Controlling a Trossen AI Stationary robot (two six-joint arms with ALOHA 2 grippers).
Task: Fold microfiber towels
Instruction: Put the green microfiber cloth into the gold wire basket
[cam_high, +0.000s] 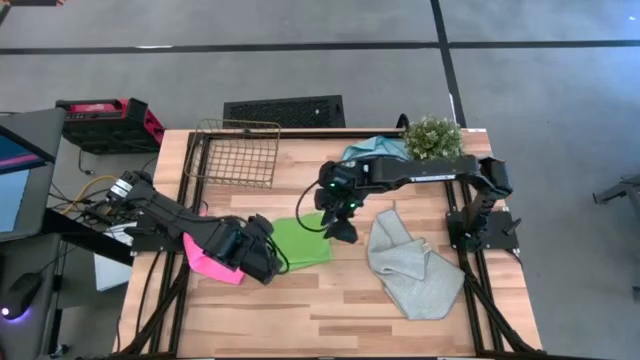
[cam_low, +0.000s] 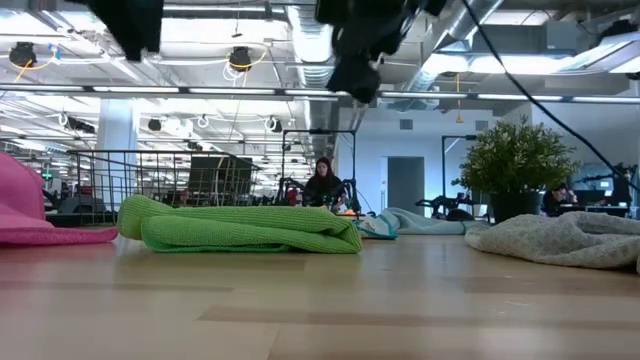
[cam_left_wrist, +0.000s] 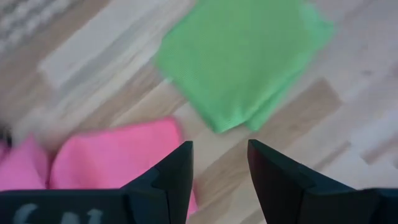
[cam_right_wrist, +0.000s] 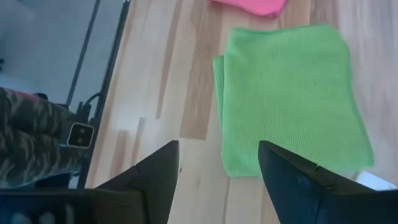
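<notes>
My right gripper (cam_high: 343, 222) hangs above the table's middle with its two dark, wedge-shaped fingers (cam_right_wrist: 155, 171) spread and empty; right under them lies the green towel (cam_high: 303, 240), a folded, flat rectangle of fine knit, its doubled edges stacked neatly along one side; in the low view it shows as a soft, rounded fold on the boards. My left gripper (cam_high: 268, 258) hangs high just beside the green towel's left edge, fingers (cam_left_wrist: 177, 171) parted and holding nothing; bare wood shows between them; the pink towel (cam_high: 212, 258) lies partly under that arm, toward the table's left edge, plush and folded.

The table (cam_high: 330, 310) is pale butcher-block planking in a black frame; the whole front strip is bare wood, so I have room there. The grey towel (cam_high: 410, 265) lies unfolded and rumpled toward the right edge, one corner trailing toward the front right corner. The blue towel (cam_high: 368, 150) is bunched at the back edge, partly under the right arm, next to a potted plant (cam_high: 433, 136) near the back right corner. A wire basket (cam_high: 236, 152) sits at the back left.
</notes>
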